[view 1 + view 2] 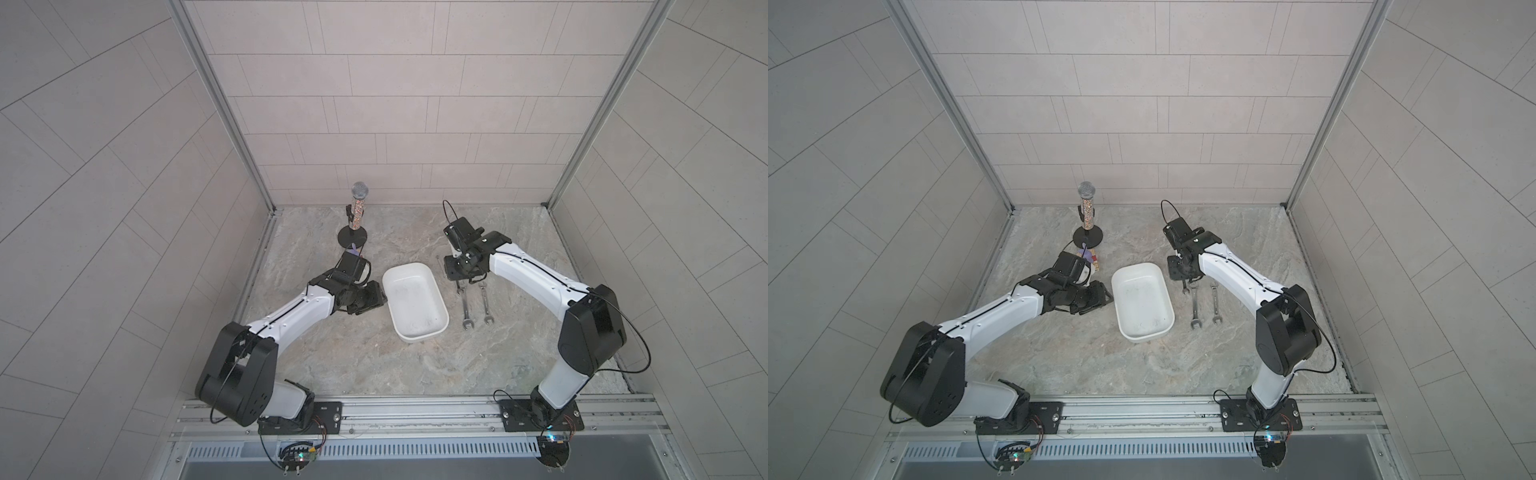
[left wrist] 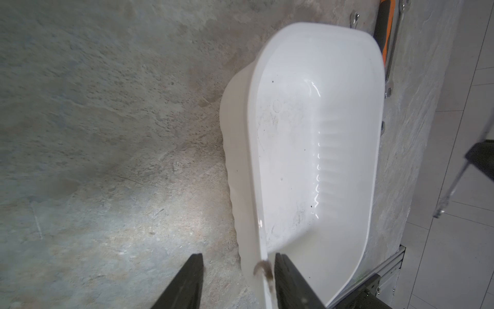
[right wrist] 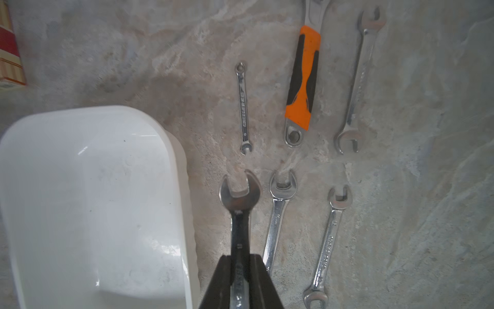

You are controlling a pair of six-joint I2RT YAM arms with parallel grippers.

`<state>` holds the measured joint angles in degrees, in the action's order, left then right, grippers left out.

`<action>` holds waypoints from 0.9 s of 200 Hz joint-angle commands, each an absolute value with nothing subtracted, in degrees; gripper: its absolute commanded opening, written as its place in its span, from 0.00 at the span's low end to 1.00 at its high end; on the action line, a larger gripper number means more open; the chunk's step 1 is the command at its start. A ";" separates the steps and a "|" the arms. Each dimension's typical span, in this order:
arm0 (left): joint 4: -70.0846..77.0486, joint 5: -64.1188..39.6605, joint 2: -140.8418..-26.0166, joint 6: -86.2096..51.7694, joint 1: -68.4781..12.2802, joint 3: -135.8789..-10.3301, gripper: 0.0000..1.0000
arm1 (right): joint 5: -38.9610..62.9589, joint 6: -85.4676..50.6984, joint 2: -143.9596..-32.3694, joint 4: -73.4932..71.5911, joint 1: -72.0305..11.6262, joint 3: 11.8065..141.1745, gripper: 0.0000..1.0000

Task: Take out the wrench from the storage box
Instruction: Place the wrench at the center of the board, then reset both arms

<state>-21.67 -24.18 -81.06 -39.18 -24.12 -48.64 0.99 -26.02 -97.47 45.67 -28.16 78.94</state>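
The storage box (image 1: 415, 305) sits mid-worktop (image 1: 374, 370), with open stone toward the front edge. The right gripper (image 3: 238, 258) is clamped on the wrench (image 3: 238, 211) — shank between the jaws, head out ahead, outside the box just beside its wall, near loose wrenches (image 3: 278, 214). The left gripper (image 2: 238, 258) straddles the box's rim, jaws partly apart, one finger touching. The stamped lettering is unreadable.

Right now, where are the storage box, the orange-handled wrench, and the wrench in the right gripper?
storage box (image 1: 415, 305): in a top view, its bare inner floor.
orange-handled adjustable wrench (image 3: 303, 80): right wrist view, middle of the handle.
held open-end wrench (image 3: 240, 230): right wrist view, its shank below the head.
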 commanded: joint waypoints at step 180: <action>-16.83 1.81 -57.69 -28.63 -23.71 -43.58 1.00 | -1.87 -25.49 -81.63 35.27 -22.91 65.37 0.48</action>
